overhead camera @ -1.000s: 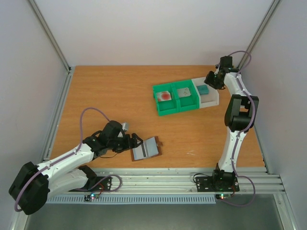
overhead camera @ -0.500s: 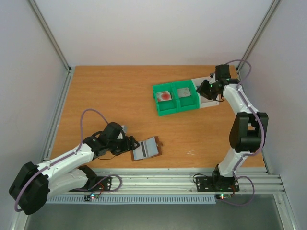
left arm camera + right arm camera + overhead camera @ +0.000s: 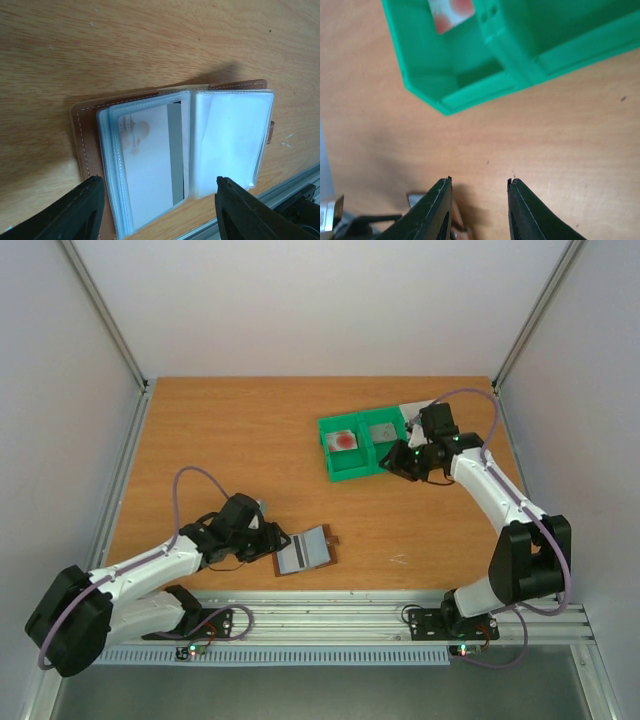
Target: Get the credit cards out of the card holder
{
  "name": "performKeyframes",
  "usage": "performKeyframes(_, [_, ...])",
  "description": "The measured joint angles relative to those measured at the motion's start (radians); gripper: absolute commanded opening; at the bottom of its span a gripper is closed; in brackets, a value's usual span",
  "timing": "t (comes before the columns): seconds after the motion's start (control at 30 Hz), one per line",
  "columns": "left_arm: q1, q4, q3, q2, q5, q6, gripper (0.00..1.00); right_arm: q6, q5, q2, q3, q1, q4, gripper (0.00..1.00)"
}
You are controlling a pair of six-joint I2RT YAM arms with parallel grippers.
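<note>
Left wrist alone shows card [image 3: 147, 160] sleeved in card holder [image 3: 227, 140]. Jaws: left gripper [image 3: 160, 202] wide, empty; right gripper [image 3: 479, 197] part-open, empty, near green tray [image 3: 465, 85].

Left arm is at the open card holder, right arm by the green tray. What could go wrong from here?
1. The left gripper is over the holder's near edge; closing may fold it shut instead of catching the card inside.
2. The right gripper hangs open by the green tray, so nothing pins the holder; it may drag along with the card.
</note>
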Motion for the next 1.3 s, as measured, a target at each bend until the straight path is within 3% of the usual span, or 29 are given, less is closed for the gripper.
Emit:
performKeyframes(0.37, [0.000,0.061,-0.011,0.059,0.000,-0.015,0.42,0.045,-0.034,-0.141,-0.180,0.265,0.023,0.30])
performKeyframes(0.53, [0.000,0.072,-0.026,0.069,-0.002,-0.021,0.40,0.094,-0.017,-0.161,-0.237,0.372,0.080,0.29])
performKeyframes(0.83, [0.000,0.087,-0.053,0.070,-0.010,-0.020,0.29,0.148,0.036,-0.049,-0.245,0.586,0.190,0.29])
performKeyframes(1.3, [0.000,0.132,-0.061,0.114,0.002,0.001,0.17,0.176,0.057,0.119,-0.222,0.695,0.308,0.25])
